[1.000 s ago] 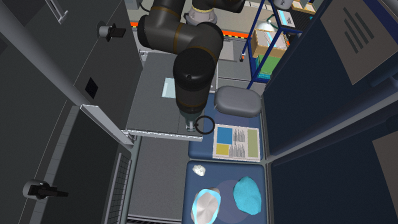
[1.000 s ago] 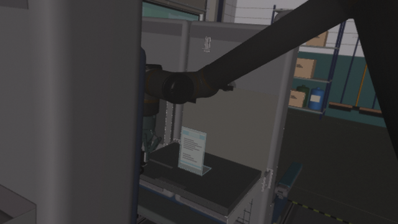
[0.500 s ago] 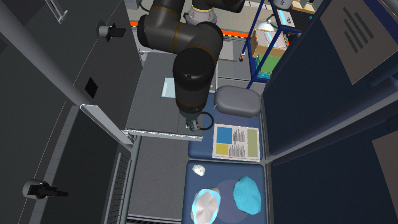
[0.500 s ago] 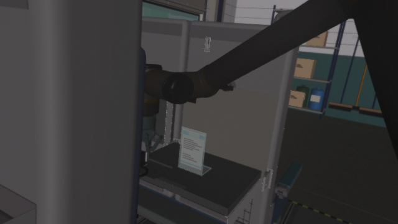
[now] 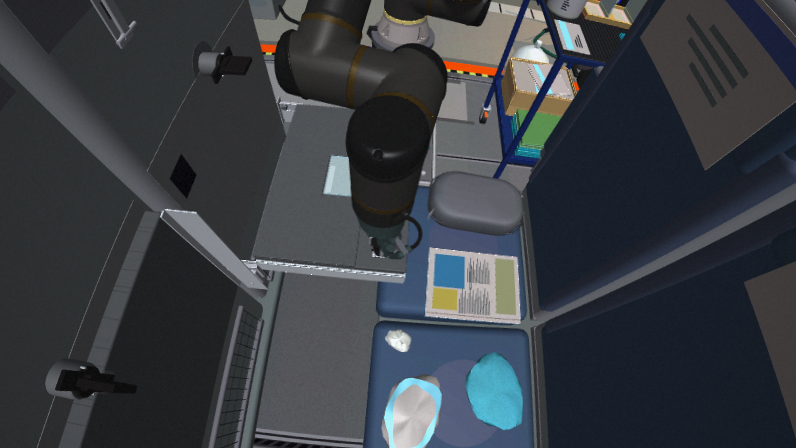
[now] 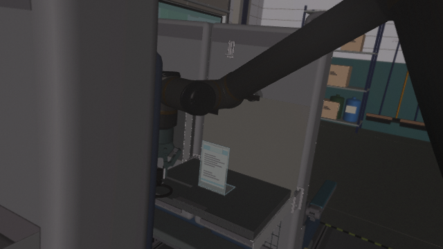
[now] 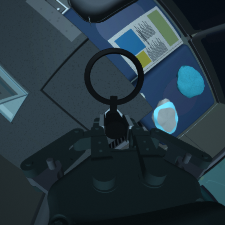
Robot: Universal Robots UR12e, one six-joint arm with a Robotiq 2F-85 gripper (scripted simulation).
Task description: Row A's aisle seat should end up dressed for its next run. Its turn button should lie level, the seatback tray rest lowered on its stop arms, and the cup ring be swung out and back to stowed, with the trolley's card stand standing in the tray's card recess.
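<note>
The black cup ring [image 7: 114, 76] sticks out past the front corner of the lowered seatback tray [image 5: 328, 195], and my gripper [image 7: 114, 125] is closed on the ring's short stem at that corner. In the side camera the ring [image 5: 413, 232] shows as a thin loop beside my wrist. The clear card stand [image 6: 214, 167] stands upright on the tray, in its middle. The aisle seat's turn button [image 5: 225, 63] sits on the seatback above the tray and lies level.
The blue trolley rack [image 5: 543, 83] with boxes stands beyond the seats. On the seat cushions lie a grey pillow [image 5: 476, 201], a safety card [image 5: 473, 285], a crumpled white scrap [image 5: 399, 339], a foil-lined wrapper [image 5: 412, 412] and a turquoise cloth [image 5: 494, 390].
</note>
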